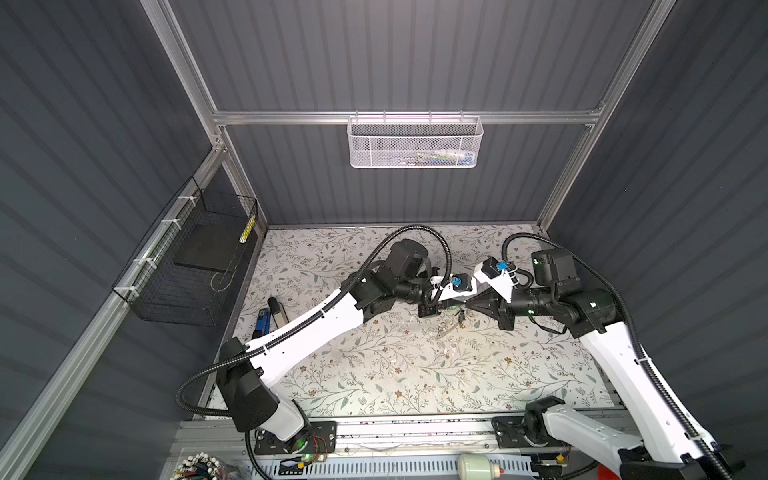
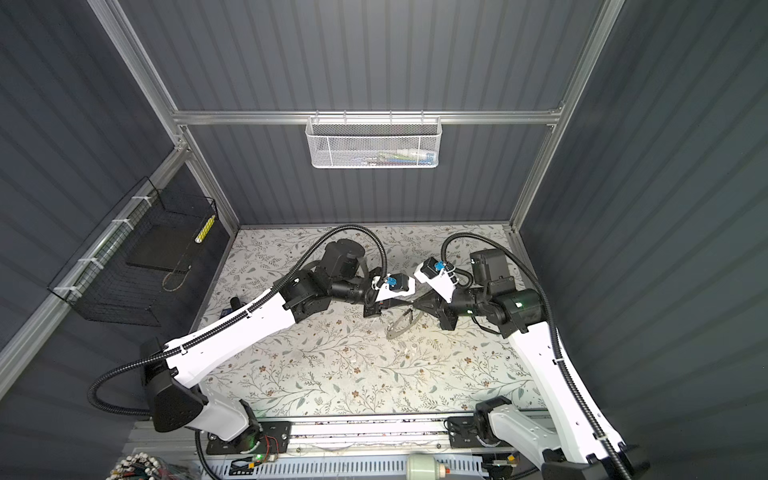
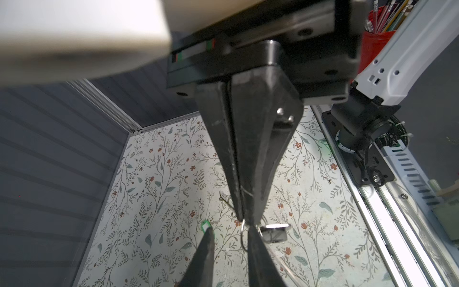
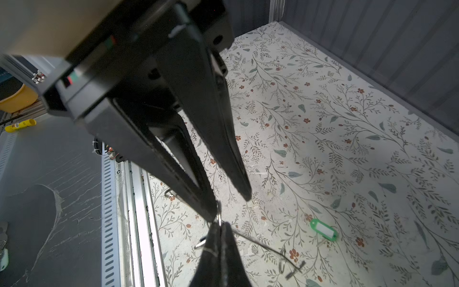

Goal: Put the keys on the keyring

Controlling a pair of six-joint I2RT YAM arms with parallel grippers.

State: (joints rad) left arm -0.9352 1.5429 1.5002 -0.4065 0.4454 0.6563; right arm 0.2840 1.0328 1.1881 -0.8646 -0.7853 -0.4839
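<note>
Both grippers meet tip to tip above the middle of the floral table. My right gripper (image 4: 219,223) is shut on a small wire loop (image 4: 219,215) of the keyring (image 2: 390,333), a thin grey ring that hangs tilted below it. My left gripper (image 3: 228,228) is open, and one finger (image 3: 252,238) rests against that loop next to the right gripper (image 3: 246,220). The green key tag (image 4: 324,229) lies on the table; in the left wrist view the green key tag (image 3: 205,224) is half hidden by a fingertip. The black-headed key (image 3: 274,233) shows just beyond the tips.
A black wire basket (image 1: 195,266) hangs on the left wall and a white mesh basket (image 1: 415,141) on the back rail. Blue and black items (image 1: 270,316) lie at the table's left edge. A red cup of pencils (image 3: 375,44) stands beyond the front rail.
</note>
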